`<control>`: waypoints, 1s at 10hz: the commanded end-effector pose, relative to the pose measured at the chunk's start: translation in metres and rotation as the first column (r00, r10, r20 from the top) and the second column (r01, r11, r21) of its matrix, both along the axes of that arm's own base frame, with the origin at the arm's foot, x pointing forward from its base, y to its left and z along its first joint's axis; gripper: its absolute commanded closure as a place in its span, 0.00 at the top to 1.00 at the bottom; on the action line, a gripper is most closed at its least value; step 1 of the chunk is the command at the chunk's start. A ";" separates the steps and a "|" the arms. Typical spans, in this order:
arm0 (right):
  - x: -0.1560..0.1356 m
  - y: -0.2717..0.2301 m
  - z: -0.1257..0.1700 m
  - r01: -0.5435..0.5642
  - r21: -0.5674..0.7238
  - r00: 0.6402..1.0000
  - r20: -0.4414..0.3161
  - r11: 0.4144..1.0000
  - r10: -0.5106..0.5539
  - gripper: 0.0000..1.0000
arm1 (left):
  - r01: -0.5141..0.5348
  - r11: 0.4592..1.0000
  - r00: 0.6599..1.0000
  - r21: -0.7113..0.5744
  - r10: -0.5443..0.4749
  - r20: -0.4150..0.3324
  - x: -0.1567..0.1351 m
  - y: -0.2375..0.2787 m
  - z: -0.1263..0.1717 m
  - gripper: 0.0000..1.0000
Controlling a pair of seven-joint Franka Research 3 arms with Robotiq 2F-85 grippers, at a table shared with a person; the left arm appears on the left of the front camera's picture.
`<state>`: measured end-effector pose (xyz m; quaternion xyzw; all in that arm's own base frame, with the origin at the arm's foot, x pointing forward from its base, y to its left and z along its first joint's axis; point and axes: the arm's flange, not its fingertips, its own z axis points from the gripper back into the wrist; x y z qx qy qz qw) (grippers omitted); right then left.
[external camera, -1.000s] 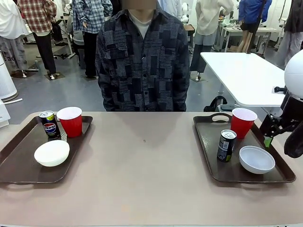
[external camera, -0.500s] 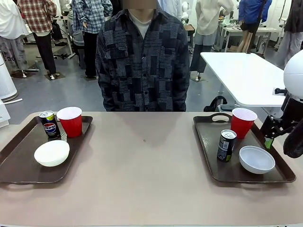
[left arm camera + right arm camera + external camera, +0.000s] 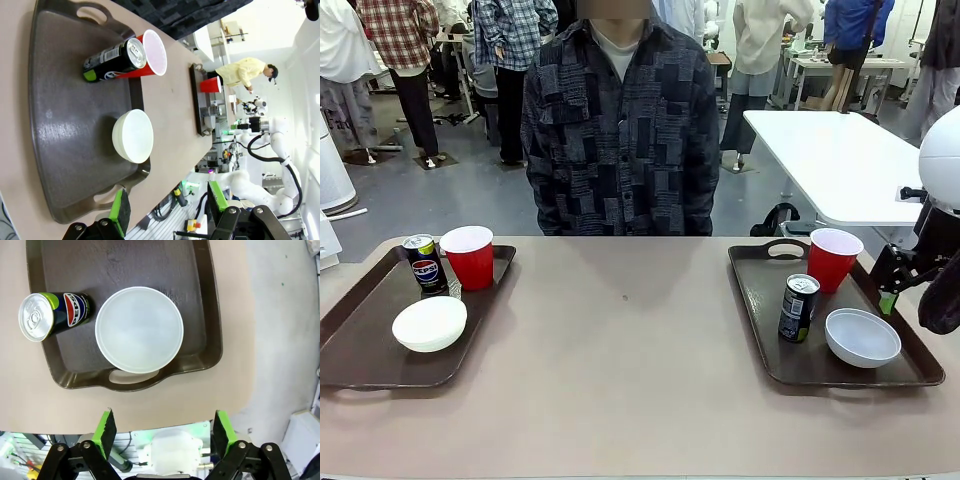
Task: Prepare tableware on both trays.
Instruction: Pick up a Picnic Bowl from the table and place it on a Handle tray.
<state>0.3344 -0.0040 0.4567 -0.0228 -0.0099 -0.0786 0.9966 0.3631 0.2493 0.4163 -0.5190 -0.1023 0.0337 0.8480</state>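
Both sets of jaws stand released and hold nothing. The right gripper (image 3: 165, 432) hangs off the worktop's near edge, above the right tray (image 3: 212, 315) with its bowl (image 3: 139, 330) and can (image 3: 52, 315). The left gripper (image 3: 167, 207) likewise overlooks the left tray (image 3: 60, 115). Each tray carries one red cup (image 3: 834, 258), one can and one bowl, close together. The setting appears complete.
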 end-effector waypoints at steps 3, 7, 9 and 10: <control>0.000 0.000 0.000 0.000 0.000 1.000 0.000 1.000 0.000 1.00 | -0.009 1.000 1.000 -0.010 0.009 -0.009 -0.001 0.000 0.003 0.82; -0.038 -0.103 0.053 0.061 0.631 0.997 -0.004 0.773 -0.075 1.00 | -0.009 1.000 1.000 -0.010 0.009 -0.009 -0.001 0.000 0.003 0.82; -0.048 -0.159 0.053 0.106 0.821 0.994 -0.106 0.560 -0.034 1.00 | -0.009 1.000 1.000 -0.010 0.009 -0.009 -0.001 0.000 0.003 0.82; -0.053 -0.180 0.049 0.107 0.870 0.992 -0.126 0.481 0.007 1.00 | -0.009 1.000 1.000 -0.010 0.009 -0.009 -0.001 0.000 0.003 0.82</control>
